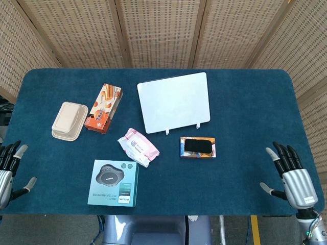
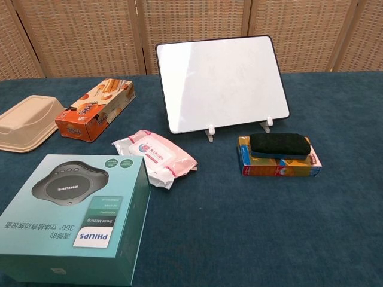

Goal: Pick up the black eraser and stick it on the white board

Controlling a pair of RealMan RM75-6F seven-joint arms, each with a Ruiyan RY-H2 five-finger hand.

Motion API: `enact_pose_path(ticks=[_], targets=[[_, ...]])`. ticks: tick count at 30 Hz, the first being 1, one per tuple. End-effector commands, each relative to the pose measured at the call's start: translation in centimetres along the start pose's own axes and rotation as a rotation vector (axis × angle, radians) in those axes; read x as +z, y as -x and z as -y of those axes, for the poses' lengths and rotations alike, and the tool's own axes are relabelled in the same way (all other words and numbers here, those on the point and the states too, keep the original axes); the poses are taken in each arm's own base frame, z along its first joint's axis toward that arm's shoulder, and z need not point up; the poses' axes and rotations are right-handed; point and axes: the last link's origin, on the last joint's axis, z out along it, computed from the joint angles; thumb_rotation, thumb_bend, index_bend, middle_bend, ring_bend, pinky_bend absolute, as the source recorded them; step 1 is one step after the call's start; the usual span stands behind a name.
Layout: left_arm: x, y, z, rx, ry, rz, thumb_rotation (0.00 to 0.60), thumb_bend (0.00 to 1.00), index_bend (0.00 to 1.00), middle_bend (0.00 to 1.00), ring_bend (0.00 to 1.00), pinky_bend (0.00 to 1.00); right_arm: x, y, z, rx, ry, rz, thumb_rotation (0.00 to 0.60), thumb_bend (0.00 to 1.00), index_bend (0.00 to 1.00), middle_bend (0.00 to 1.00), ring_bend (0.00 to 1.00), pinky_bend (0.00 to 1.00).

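Note:
The black eraser (image 1: 197,146) (image 2: 279,145) lies on top of a small colourful box (image 1: 182,151) (image 2: 276,168), just in front of the white board (image 1: 173,101) (image 2: 221,81), which leans back on two small white feet. My right hand (image 1: 291,175) hovers at the table's near right edge, fingers spread and empty, well right of the eraser. At the near left edge my left hand (image 1: 7,169) is likewise spread and holds nothing. Neither hand shows in the chest view.
A teal Philips box (image 1: 113,182) (image 2: 69,215) sits near the front left. A pink wipes pack (image 1: 138,147) (image 2: 154,157), an orange snack box (image 1: 103,108) (image 2: 96,109) and a beige lidded container (image 1: 69,120) (image 2: 25,122) lie left of the board.

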Motion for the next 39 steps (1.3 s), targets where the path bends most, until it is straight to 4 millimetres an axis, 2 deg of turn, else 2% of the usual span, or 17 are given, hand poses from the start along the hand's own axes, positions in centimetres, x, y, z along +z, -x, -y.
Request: enact_pose_path(ticks=[1,5,20,25,31,39], targets=[[0.0,0.0,0.0,-0.001,0.003,-0.002,0.600,0.29,0.00,0.00,0.00,0.00,-0.2,-0.1,-0.2,-0.023,0.003,0.019,0.600,0.04,0.03,0.00,0.00,0.00],[0.0,0.0,0.0,-0.002,0.001,-0.003,0.600,0.29,0.00,0.00,0.00,0.00,-0.2,-0.2,-0.2,-0.029,0.009,0.041,0.600,0.03,0.00,0.00,0.00,0.00],[-0.1,-0.2,0.0,-0.002,-0.005,-0.010,0.600,0.29,0.00,0.00,0.00,0.00,-0.1,-0.7,-0.2,-0.024,0.018,0.017,0.600,0.03,0.00,0.00,0.00,0.00],[-0.1,-0.3,0.1,-0.005,-0.009,-0.011,0.600,0.29,0.00,0.00,0.00,0.00,0.5,-1.1,0.3,-0.024,0.017,0.020,0.600,0.03,0.03,0.00,0.00,0.00],[-0.1,-0.2,0.0,-0.007,-0.004,-0.005,0.600,0.29,0.00,0.00,0.00,0.00,3.2,-3.0,2.8,-0.049,-0.042,-0.023,0.600,0.03,0.13,0.00,0.00,0.00],[0.0,-0.1,0.0,-0.014,-0.003,0.005,0.600,0.29,0.00,0.00,0.00,0.00,7.2,-5.4,6.9,-0.122,-0.096,-0.019,0.600,0.04,0.20,0.00,0.00,0.00]])
